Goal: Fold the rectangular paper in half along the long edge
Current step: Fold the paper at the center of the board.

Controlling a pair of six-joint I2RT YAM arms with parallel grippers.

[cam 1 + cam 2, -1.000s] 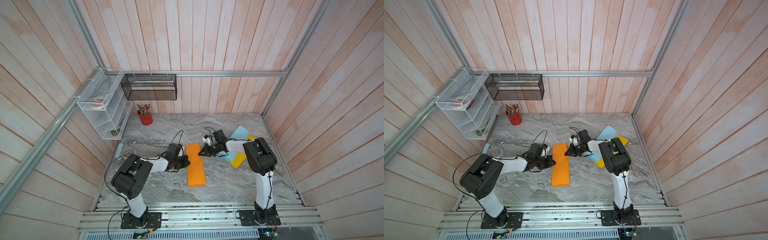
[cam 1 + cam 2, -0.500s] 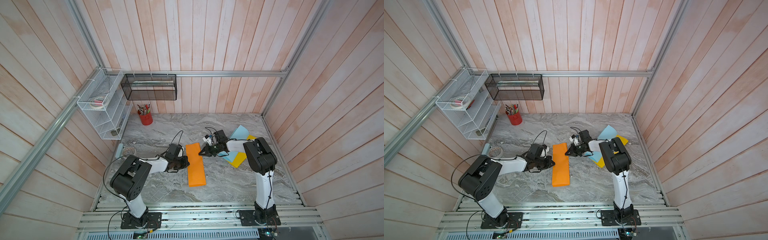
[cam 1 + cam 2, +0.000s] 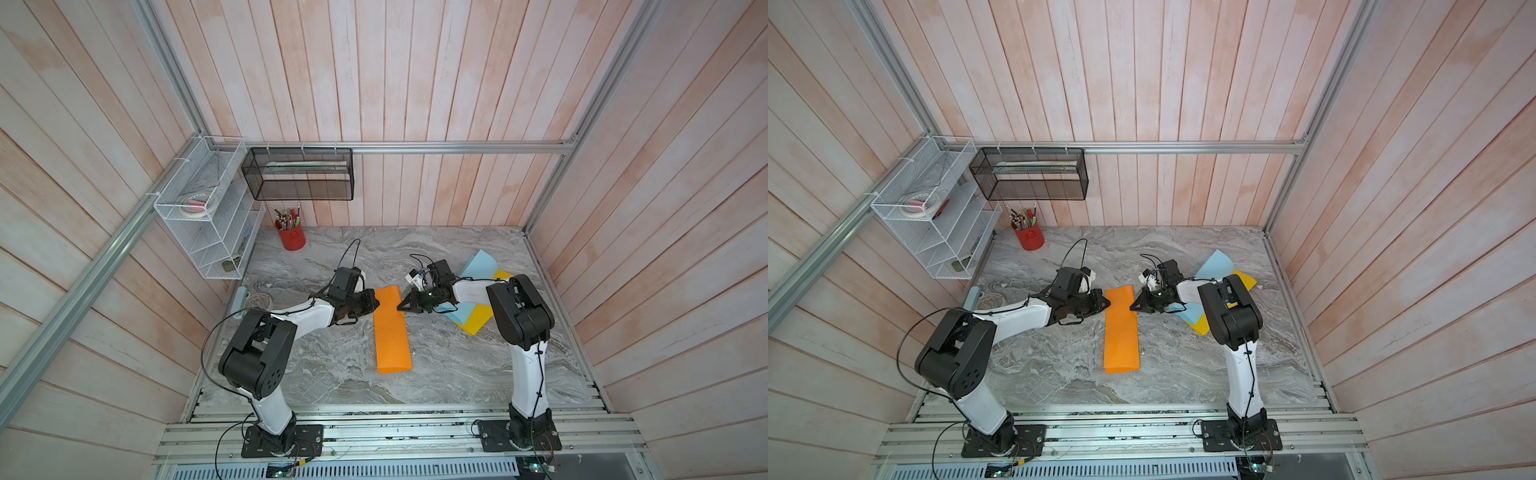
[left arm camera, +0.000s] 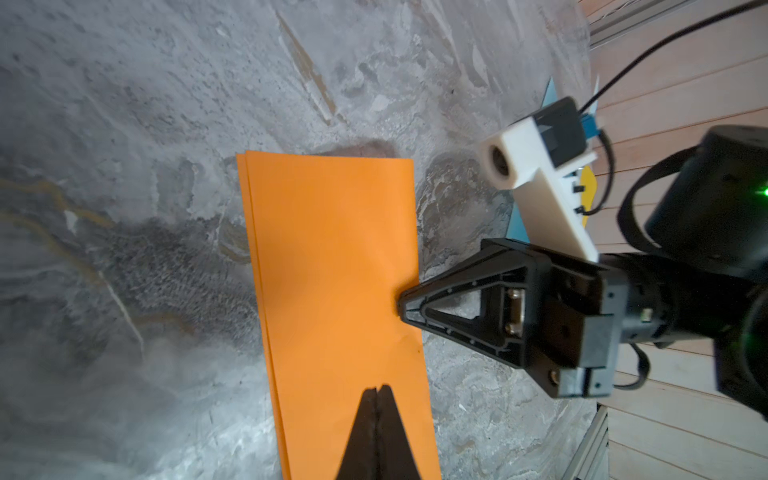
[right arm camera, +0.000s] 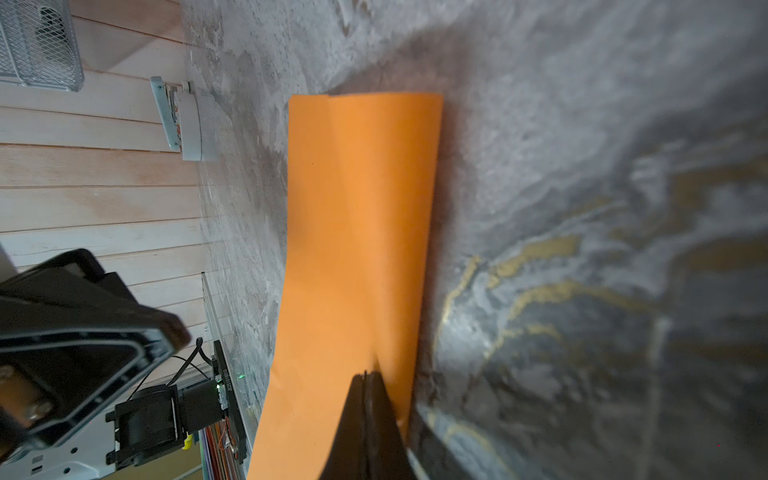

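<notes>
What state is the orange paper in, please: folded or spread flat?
Folded: the orange paper is a narrow strip, and two layered edges show along one long side.

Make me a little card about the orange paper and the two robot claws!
orange paper: folded into a long strip, lying on the marble table
left gripper: shut, tip at one long edge of the strip
right gripper: shut, tip at the opposite long edge
held: nothing visibly pinched
other papers: blue sheet and yellow sheet, overlapping, by the right arm
fold: looks done
</notes>
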